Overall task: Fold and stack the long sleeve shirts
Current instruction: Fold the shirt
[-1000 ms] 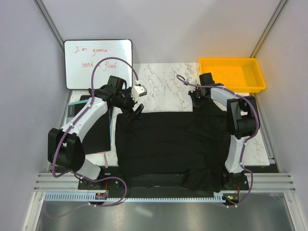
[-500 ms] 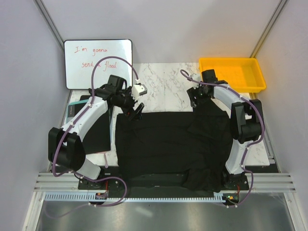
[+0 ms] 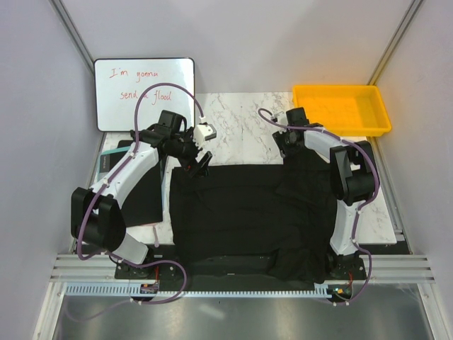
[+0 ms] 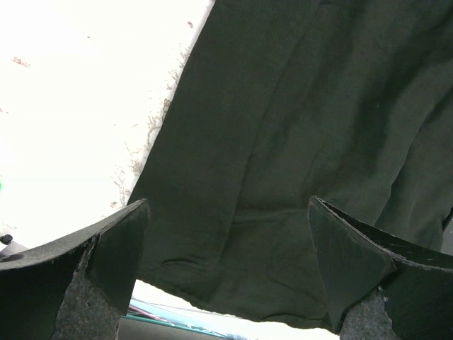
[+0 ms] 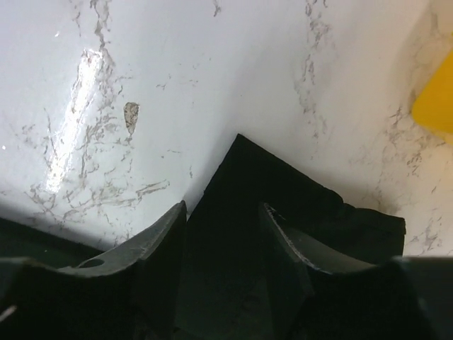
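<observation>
A black long sleeve shirt lies spread flat on the marble table. My left gripper hovers over its far left corner, jaws wide apart and empty. In the left wrist view the cloth fills the space below the left gripper. My right gripper is at the shirt's far right corner. In the right wrist view the right gripper has its jaws partly apart, straddling a pointed corner of the cloth that lies on the marble.
A flat black board with a pale edge lies left of the shirt, under my left arm. A whiteboard with red writing stands at the back left. A yellow tray sits at the back right.
My right arm has shifted slightly, its elbow swinging out and back, with the gripper staying at the shirt's far right corner. The left arm has not moved.
</observation>
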You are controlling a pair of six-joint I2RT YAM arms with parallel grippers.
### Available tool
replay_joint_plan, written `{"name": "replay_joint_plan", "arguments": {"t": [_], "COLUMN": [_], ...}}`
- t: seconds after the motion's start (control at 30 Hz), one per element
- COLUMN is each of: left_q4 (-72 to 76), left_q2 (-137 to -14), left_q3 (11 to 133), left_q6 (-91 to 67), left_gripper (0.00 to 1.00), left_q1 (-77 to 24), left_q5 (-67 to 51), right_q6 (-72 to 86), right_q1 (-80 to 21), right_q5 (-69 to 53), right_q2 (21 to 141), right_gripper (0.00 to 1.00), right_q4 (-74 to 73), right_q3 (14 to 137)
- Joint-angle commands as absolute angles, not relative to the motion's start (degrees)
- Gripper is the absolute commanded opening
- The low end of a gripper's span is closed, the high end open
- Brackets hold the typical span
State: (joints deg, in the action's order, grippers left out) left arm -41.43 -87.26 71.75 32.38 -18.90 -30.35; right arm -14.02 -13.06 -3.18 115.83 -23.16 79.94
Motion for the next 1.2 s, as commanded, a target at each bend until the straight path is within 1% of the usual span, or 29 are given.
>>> {"name": "replay_joint_plan", "arguments": {"t": [0.0,0.03,0.07,0.13,0.17,0.2,0.4,0.63,0.73,0.77,0.83,0.87,0.93,0.97,1.03,1.17], "left_q4": [-40.3,-40.2,-40.2,-40.2,-40.1,-40.1,-39.9,-38.5,-32.0,-27.7,-23.2,-21.6,-18.0,-16.6,-10.8,-0.6], "left_q2": [-86.4,-86.6,-86.6,-86.5,-86.4,-86.4,-86.0,-83.5,-79.8,-76.6,-74.1,-72.1,-70.4,-69.4,-69.1,-71.2], "left_q3": [72.9,73.0,73.2,73.4,73.5,73.7,75.0,75.1,71.2,68.2,64.1,62.8,59.3,58.3,55.6,53.4], "left_q6": [31.5,31.4,31.2,31.3,31.1,31.1,30.8,31.6,32.6,34.3,35.6,37.2,41.6,46.1,49.7,52.8], "left_gripper": [0.99,0.99,0.99,0.99,0.99,0.99,0.99,0.99,0.99,0.99,0.99,0.99,0.99,0.99,0.99,0.99], "left_q1": [-19.1,-19.1,-19.1,-19.2,-19.1,-19.1,-19.1,-19.1,-19.3,-19.5,-20.9,-21.6,-25.6,-27.1,-32.2,-40.1], "left_q5": [-30.6,-30.5,-30.6,-30.6,-30.7,-30.8,-32.6,-33.8,-35.2,-35.8,-35.2,-35.0,-32.8,-32.0,-29.3,-25.3], "right_q6": [-13.6,-13.7,-13.8,-14.0,-14.1,-14.1,-14.6,-14.9,-15.3,-15.5,-17.0,-17.8,-19.3,-20.4,-22.2,-24.1], "right_q1": [-13.0,-13.0,-12.9,-12.9,-12.9,-12.8,-11.3,-9.8,-9.8,-9.7,-9.7,-9.5,-9.3,-9.3,-9.1,-8.9], "right_q5": [-1.4,-1.8,-2.5,-4.0,-4.7,-5.4,-10.6,-22.5,-27.1,-30.4,-33.4,-37.1,-39.1,-41.5,-43.5,-48.5], "right_q2": [119.1,119.4,119.4,119.5,119.3,118.3,110.5,102.1,99.0,97.5,95.0,94.1,91.6,90.9,88.9,85.3], "right_gripper": [0.45,0.38,0.26,0.17,0.04,0.0,0.0,0.0,0.0,0.0,0.0,0.0,0.0,0.0,0.0,0.0], "right_q4": [-22.9,-23.1,-23.2,-24.4,-24.9,-26.0,-30.6,-36.6,-38.9,-40.2,-41.8,-43.1,-44.1,-46.1,-48.9,-52.7], "right_q3": [78.7,78.7,78.7,79.2,79.5,79.7,82.3,83.4,82.8,82.7,82.2,81.7,80.3,80.2,80.3,80.5]}}
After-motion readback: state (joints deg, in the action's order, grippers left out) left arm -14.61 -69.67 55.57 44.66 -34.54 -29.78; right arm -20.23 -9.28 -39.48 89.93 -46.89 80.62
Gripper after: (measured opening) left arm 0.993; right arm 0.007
